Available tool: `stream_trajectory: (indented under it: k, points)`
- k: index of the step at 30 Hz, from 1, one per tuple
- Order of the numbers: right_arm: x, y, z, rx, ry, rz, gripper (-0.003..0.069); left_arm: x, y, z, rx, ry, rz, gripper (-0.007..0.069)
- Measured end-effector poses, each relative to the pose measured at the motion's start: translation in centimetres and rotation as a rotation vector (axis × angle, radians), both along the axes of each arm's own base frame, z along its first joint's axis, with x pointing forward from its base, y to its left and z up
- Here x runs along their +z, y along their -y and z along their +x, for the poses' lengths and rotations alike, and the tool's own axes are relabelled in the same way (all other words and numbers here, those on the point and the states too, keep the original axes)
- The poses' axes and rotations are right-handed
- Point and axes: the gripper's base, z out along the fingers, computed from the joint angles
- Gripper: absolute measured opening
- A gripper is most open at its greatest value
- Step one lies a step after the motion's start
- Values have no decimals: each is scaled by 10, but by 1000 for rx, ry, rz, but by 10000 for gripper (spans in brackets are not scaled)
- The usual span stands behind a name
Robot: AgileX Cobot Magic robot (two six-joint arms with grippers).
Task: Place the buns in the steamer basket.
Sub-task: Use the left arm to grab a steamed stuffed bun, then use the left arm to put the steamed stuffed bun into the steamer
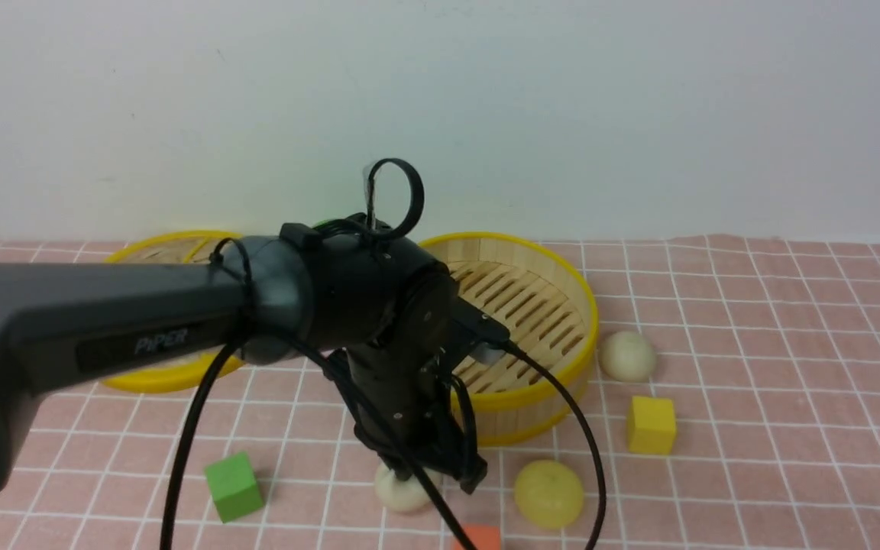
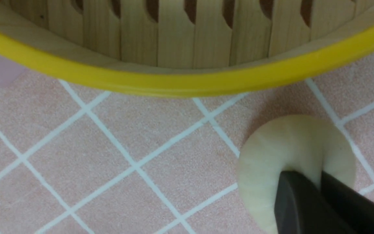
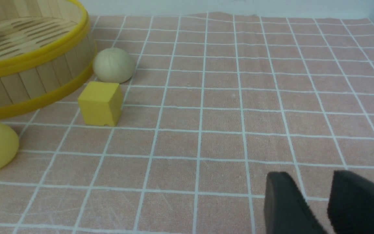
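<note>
The left arm (image 1: 104,336) is showing the word "PiPER" along its side. Behind it a flat yellow-rimmed lid (image 1: 157,305) is lying. One green cube (image 1: 233,486), one orange cube (image 1: 480,538) and one yellow cube (image 1: 651,425) are sitting on the checked surface (image 1: 791,382). The left fingers (image 2: 304,201) are shut on top of a cream bun (image 2: 291,143) just in front of the steamer basket (image 1: 547,397). A yellow bun (image 1: 548,494) is lying beside it, another cream bun (image 1: 627,356) right of the basket. The right fingers (image 3: 284,201) are hanging partly open, empty.
</note>
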Motion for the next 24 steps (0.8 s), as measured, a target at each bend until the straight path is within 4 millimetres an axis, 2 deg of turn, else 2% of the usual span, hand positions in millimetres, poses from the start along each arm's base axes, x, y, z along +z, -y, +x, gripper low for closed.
stream_trajectory:
  k: [2,4,5,6,7,8,9,10,12,16,19,24]
  points:
    - [0,0,0,0,0,0,238,6,-1,-4,15,-28,-4,1]
    - [0,0,0,0,0,0,238,27,-2,-10,19,-41,-39,1]
    - [0,0,0,0,0,0,238,29,-1,-10,20,-39,-47,1]
    - [0,0,0,0,0,0,238,49,1,-13,1,-16,-104,1]
    - [0,0,0,0,0,0,238,59,2,-14,-13,4,-134,1]
    - [0,0,0,0,0,0,238,64,3,-13,-23,18,-145,1]
    - [0,0,0,0,0,0,238,81,7,-12,-57,72,-203,1]
    - [0,0,0,0,0,0,238,88,10,-9,-80,111,-231,1]
    - [0,0,0,0,0,0,238,93,16,-1,-110,185,-270,1]
    - [0,0,0,0,0,0,238,75,27,18,-137,272,-278,1]
    - [0,0,0,0,0,0,238,48,33,31,-165,308,-236,1]
    - [0,0,0,0,0,-1,238,20,35,43,-142,328,-170,31]
